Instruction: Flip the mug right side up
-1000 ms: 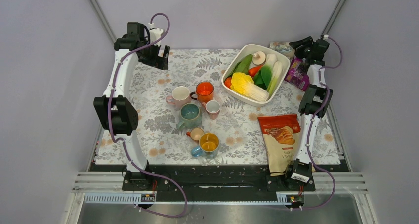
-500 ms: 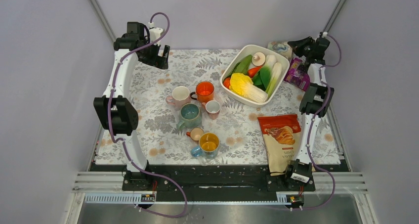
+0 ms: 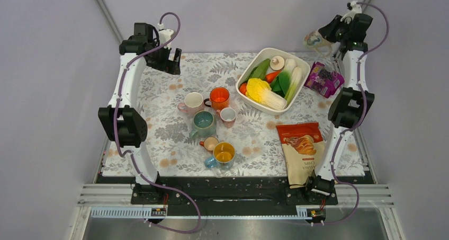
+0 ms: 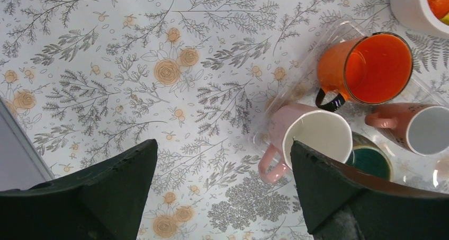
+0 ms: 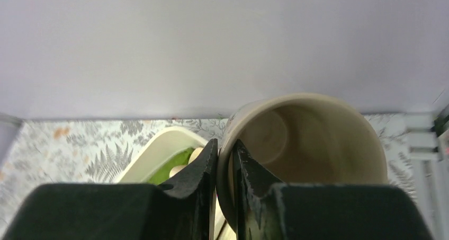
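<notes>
Mug number seven is the one I care about: it hangs in the air at the far right corner, above the worktop and beyond the purple packet. My right end effector is clenched on its wall, with one finger inside the rim and one outside. Through the right wrist camera I look straight into its pale, bare interior, and I cannot tell its exact tilt.

Six more mugs stand in a cluster near the middle of the worktop, all mouth up:
- a pink mug
- an orange mug just beside it
- a small pink mug
- a teal mug
- a small tan mug
- a blue mug with a yellow inside, nearest the arm bases

One white tub of vegetables sits at the far right; they overlap too much for a clean count. One orange snack bag lies flat on the near right.

My left end effector hovers over the far left of the worktop, fingers spread wide with nothing between them
</notes>
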Action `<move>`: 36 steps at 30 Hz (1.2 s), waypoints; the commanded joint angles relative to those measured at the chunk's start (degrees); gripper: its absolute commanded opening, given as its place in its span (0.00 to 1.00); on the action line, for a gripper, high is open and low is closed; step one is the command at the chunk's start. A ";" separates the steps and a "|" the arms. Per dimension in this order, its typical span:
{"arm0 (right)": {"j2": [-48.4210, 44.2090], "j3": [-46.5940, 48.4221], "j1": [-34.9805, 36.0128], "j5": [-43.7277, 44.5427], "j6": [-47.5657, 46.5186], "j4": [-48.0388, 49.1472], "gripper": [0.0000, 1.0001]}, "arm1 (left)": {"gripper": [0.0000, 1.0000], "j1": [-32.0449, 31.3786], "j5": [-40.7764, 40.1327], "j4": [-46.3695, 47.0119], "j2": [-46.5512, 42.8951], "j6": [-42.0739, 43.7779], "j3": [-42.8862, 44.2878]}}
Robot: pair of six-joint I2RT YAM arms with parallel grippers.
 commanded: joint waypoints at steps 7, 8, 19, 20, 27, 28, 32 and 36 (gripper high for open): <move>-26.79 -2.28 10.72 -12.39 -43.71 -24.47 0.00 | 0.99 0.36 7.20 -0.08 -8.46 -3.67 -3.70; -29.41 -5.08 12.61 -13.78 -48.83 -26.61 0.00 | 0.99 0.36 7.76 0.19 -8.93 -3.98 -4.29; -60.19 -43.61 31.36 -12.47 -78.92 -43.33 0.00 | 0.99 0.36 13.61 4.54 -14.61 -3.61 -11.52; -62.75 -46.70 33.50 -11.03 -79.36 -43.73 0.00 | 0.99 0.36 13.82 4.75 -14.84 -3.47 -11.88; -69.89 -61.49 47.66 -2.98 -79.26 -41.54 0.00 | 0.99 0.36 14.30 5.94 -16.34 -3.27 -14.58; -69.85 -63.08 49.38 -2.11 -79.37 -39.98 0.00 | 0.99 0.36 14.41 6.18 -16.51 -3.60 -14.94; -69.31 -70.04 54.42 -1.66 -79.07 -30.13 0.00 | 0.99 0.36 15.03 6.96 -17.54 -4.69 -16.69; -66.31 -73.16 55.98 -0.51 -78.98 -23.30 0.00 | 0.99 0.36 15.09 7.55 -18.92 -5.10 -18.81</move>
